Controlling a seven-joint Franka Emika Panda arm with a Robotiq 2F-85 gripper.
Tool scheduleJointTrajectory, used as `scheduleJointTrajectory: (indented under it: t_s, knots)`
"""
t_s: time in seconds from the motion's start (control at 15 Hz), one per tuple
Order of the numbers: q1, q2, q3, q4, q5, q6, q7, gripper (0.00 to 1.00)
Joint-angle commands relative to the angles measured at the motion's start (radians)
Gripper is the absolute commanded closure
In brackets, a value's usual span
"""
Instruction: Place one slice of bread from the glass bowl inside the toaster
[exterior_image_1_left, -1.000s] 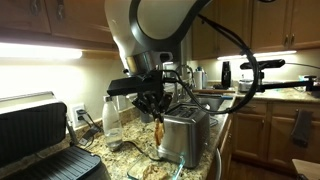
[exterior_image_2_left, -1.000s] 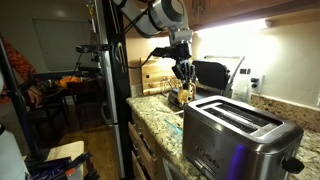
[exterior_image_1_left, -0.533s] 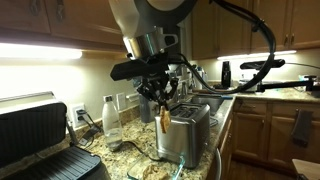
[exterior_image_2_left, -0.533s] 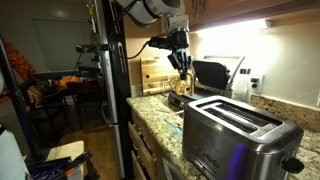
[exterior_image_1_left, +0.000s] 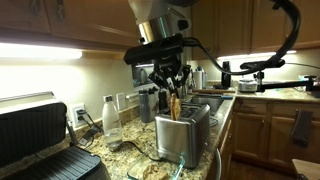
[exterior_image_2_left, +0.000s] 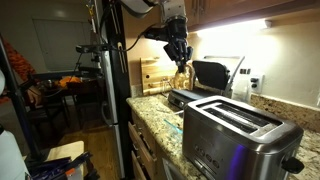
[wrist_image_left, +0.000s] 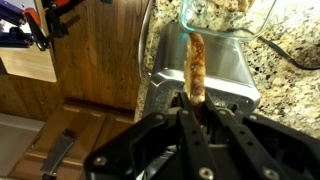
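A black contact grill (exterior_image_1_left: 30, 135) stands open on the speckled granite worktop (exterior_image_1_left: 120, 150). Beside the grill a clear bottle (exterior_image_1_left: 112, 120) with a black cap stands upright. Between them, a wall outlet (exterior_image_1_left: 79, 114) shows behind.

No lettering, brand, number or sign is showing legibly in any view. The toaster (exterior_image_1_left: 183, 138) and the bottle (exterior_image_1_left: 112, 118) are appearing too small and blurred for any marking to be read.

Tan slice of bread (exterior_image_1_left: 174, 104) hangs upright, seemingly just above toaster (exterior_image_1_left: 186, 136).
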Motion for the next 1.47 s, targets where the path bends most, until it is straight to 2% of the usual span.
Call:
scheduleJointTrajectory:
  t_s: [0.0, 0.67, 1.4]
  knots:
    - [-0.031, -0.09, 0.009, -0.075, -0.01, -0.027, 0.024, 0.96]
    - [-0.109, -0.114, -0.018, -0.115, -0.005, -0.02, -0.001, 0.96]
    - [-0.15, -0.076, -0.047, -0.064, -0.024, -0.03, -0.005, 0.96]
